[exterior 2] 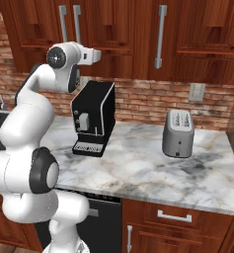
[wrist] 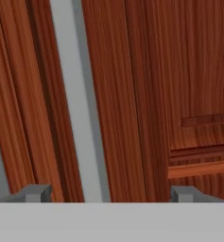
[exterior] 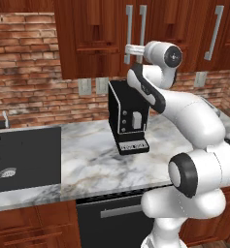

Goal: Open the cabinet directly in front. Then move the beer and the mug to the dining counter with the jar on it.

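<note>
tool (wrist: 106, 193) open, cabinet (wrist: 132, 94) handle (wrist: 78, 104) between

A boxy black coffee machine (exterior: 128, 118) stands on the white-and-grey veined marble worktop (exterior: 87, 164), against the red brick wall (exterior: 24, 63). A black sink (exterior: 19, 157) is set in at its left end. A silver toaster (exterior 2: 178, 133) stands well apart to the right.
</note>
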Tool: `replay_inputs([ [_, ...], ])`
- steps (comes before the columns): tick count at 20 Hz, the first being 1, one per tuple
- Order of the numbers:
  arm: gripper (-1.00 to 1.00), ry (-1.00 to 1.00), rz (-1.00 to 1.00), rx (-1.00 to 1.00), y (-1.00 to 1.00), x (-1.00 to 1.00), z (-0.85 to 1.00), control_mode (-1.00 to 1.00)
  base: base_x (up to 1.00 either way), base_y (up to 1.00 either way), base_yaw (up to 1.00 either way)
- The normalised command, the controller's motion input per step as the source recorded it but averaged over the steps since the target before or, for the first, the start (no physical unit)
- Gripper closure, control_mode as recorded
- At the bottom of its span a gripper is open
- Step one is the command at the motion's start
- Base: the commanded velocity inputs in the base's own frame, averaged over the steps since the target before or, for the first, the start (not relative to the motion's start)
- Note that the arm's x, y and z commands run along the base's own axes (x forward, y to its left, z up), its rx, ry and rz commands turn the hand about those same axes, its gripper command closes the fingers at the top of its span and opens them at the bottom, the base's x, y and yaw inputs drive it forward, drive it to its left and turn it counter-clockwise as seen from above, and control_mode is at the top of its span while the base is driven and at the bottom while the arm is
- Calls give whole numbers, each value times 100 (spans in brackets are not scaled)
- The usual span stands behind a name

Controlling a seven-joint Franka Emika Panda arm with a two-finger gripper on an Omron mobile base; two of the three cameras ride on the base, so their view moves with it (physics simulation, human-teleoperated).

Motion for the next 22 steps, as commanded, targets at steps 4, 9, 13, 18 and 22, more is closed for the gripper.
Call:
replay_inputs([
  [4, -100, 0, 0, 2, 0, 100, -39, -100, 0, 0, 0],
  [9, 100, 0, 0, 0, 0, 98, -20, -100, 0, 0, 0],
  [13, 100, 0, 0, 0, 1, 47, -7, -100, 0, 0, 0],
  [18, 100, 0, 0, 0, 0, 1, 0, -100, 0, 0, 0],
  [22, 100, 0, 0, 0, 0, 0, 0, -100, 0, 0, 0],
])
